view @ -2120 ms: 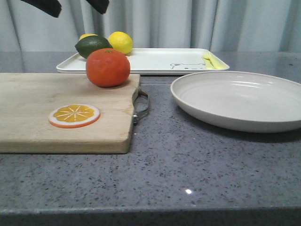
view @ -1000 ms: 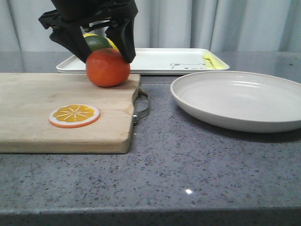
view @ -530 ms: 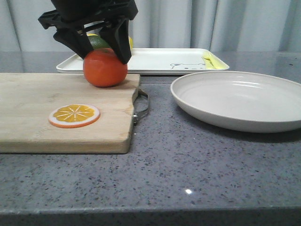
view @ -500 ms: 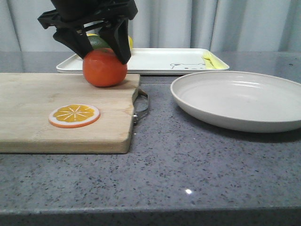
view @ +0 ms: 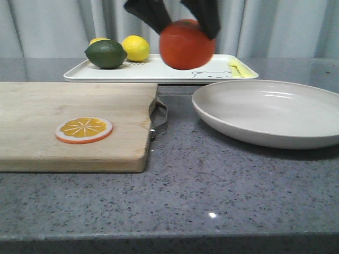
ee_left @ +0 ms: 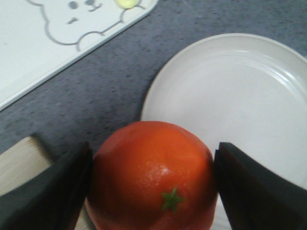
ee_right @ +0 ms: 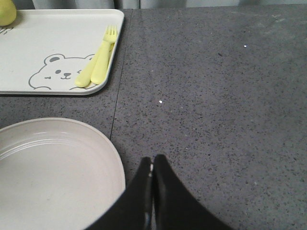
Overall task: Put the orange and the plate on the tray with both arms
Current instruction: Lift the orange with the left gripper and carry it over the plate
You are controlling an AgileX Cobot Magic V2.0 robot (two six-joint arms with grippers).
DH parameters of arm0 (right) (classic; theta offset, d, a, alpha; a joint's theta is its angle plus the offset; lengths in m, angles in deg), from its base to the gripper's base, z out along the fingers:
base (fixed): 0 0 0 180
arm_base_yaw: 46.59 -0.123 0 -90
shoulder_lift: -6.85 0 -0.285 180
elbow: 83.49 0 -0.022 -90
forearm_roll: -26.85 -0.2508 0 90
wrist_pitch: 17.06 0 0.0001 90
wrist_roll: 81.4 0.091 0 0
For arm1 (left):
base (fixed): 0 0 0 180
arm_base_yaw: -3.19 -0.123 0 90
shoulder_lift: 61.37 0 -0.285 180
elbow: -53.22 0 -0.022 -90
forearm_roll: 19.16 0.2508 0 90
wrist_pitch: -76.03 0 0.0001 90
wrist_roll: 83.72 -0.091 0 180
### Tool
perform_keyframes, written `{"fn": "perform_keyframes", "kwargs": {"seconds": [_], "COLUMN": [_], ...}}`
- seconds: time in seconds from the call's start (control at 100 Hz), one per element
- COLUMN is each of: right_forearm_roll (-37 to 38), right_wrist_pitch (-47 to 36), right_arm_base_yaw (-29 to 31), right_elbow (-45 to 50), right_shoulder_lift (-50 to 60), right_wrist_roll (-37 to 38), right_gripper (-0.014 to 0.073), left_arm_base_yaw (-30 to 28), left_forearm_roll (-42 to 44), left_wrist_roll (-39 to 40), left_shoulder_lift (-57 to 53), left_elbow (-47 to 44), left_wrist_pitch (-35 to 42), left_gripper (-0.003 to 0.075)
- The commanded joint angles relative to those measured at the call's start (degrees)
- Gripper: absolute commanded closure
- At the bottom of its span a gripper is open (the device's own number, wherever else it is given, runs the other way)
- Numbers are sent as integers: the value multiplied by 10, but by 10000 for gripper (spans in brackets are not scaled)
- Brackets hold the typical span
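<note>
My left gripper [view: 185, 16] is shut on the orange [view: 186, 44] and holds it in the air between the cutting board and the plate, in front of the tray [view: 169, 69]. In the left wrist view the orange [ee_left: 152, 175] sits between both black fingers [ee_left: 53, 191], over the plate's edge [ee_left: 230, 96]. The off-white plate [view: 267, 112] rests on the counter at the right. My right gripper [ee_right: 152, 165] is shut and empty, just beside the plate's rim [ee_right: 108, 148]; it does not show in the front view.
A wooden cutting board [view: 32, 127] with an orange slice disc [view: 83, 129] lies at the left. On the tray sit a lime [view: 106, 54], a lemon [view: 135, 47] and yellow cutlery [view: 235, 67]. A curtain hangs behind.
My left gripper closed on the orange on the cutting board, lifted it and carried it up and to the right. The plate has not moved.
</note>
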Motion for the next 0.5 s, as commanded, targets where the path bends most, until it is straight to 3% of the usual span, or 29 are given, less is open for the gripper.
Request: {"fn": "perform_keyframes", "kwargs": {"seconds": [0.0,0.49], "right_forearm_roll": [2,2], "right_wrist_pitch": [-44,-44], "right_arm_base_yaw": [1,1], "right_elbow": [-20,-20], "right_shoulder_lift": [0,0], "right_wrist_roll": [0,0], "right_gripper": [651,651], "left_arm_base_yaw": [25,67], "left_forearm_roll": [-10,-36], "left_wrist_roll": [-1,-1], "left_shoulder_lift": [-7,55], "left_elbow": [34,70], "left_wrist_pitch": [29,55], "left_gripper": [373,373]}}
